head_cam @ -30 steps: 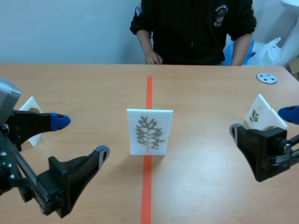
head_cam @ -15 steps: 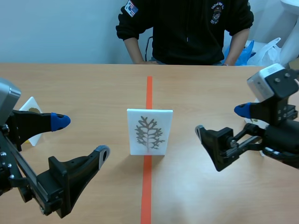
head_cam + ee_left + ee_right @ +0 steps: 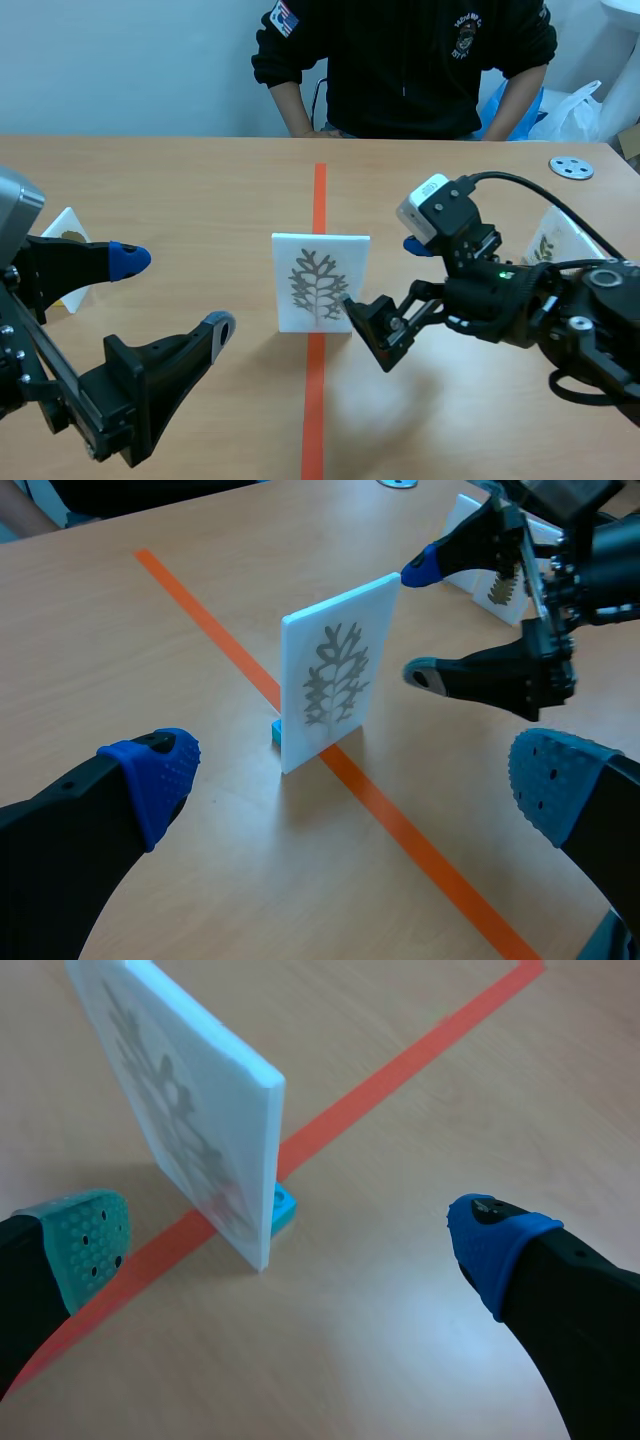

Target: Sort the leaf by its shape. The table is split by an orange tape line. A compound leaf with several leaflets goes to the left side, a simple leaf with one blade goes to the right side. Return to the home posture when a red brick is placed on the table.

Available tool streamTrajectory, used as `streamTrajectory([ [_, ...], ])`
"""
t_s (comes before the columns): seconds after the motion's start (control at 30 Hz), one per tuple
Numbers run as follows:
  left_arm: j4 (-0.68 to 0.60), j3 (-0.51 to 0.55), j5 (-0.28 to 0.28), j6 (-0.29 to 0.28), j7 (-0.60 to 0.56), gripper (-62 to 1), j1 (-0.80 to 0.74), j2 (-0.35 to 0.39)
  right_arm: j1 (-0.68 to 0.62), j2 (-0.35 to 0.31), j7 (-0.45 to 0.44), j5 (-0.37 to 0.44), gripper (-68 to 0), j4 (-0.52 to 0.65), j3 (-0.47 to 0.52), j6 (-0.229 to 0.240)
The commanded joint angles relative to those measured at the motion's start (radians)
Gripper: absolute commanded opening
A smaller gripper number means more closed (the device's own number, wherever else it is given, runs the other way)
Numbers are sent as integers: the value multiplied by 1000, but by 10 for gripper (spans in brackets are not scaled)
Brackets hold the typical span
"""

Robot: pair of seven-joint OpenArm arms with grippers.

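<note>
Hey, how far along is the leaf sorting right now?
Looks done: a card sits on the left side, a second card on the right. In hand: the middle leaf card stands on the orange line; the right arm's jaws are open beside its edge, not gripping. Left: grip it, move it to its side. No red brick visible.

Showing smooth wood-grain on table (image 3: 180,190), reflecting light softly. Presenting matt white board (thick, foam-like edge) as leaf card (image 3: 320,282). Wearing dotted, rubbery-looking skin on finger pads (image 3: 85,1240).
</note>
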State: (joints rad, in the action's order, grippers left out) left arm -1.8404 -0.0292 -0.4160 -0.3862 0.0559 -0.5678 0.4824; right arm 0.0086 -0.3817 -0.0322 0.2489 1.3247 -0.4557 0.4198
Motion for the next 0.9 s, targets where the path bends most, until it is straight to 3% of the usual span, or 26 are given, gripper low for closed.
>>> streamTrajectory([
  [0.0, -5, 9, -10, -1, -14, 14, 3, 0, 38, 22, -27, -11, 4, -18, -13, 0],
  [0.23, -5, 9, -10, -1, -14, 14, 3, 0, 129, 108, -70, -86, 4, -177, -112, 0],
  [0.5, -5, 9, -10, -1, -14, 14, 3, 0, 154, 142, -115, -126, -5, -254, -175, -37],
  [0.63, -5, 9, -10, -1, -14, 14, 3, 0, 154, 141, -117, -126, -152, -254, -175, -38],
  [0.87, -5, 9, -10, -1, -14, 14, 3, 0, 154, 141, -118, -126, -315, -254, -175, -38],
])
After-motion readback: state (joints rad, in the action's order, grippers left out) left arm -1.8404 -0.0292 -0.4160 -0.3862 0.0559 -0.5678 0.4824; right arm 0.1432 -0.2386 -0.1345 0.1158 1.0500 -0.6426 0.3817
